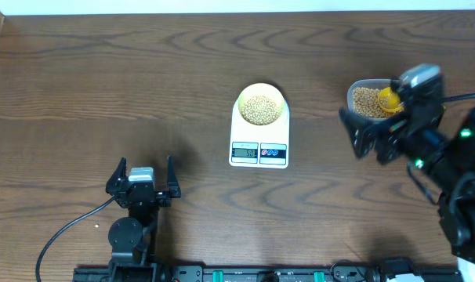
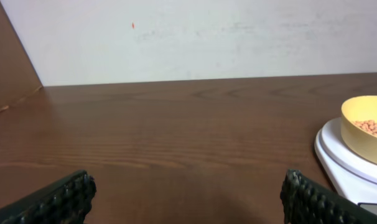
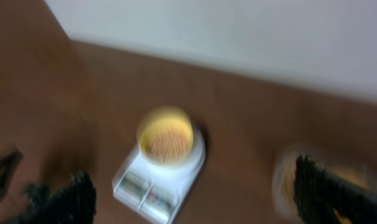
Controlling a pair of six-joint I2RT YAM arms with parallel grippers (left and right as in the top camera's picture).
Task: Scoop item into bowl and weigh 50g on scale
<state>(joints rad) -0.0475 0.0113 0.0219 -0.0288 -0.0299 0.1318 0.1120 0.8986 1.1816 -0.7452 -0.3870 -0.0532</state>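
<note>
The pale yellow-green bowl (image 1: 261,104) stands on the white scale (image 1: 259,149) at the table's middle and holds tan beans (image 1: 260,109). It also shows in the left wrist view (image 2: 364,127) and, blurred, in the right wrist view (image 3: 167,135). More beans fill a clear tub (image 1: 369,100) at the right, with a yellow scoop (image 1: 389,98) in it. My right gripper (image 1: 366,135) is open and empty high above the table. My left gripper (image 1: 143,182) is open and empty, low at the front left.
A pale wall (image 2: 195,37) runs behind the table's far edge. A black cable (image 1: 65,229) trails from the left arm. A black rail (image 1: 245,274) runs along the front edge.
</note>
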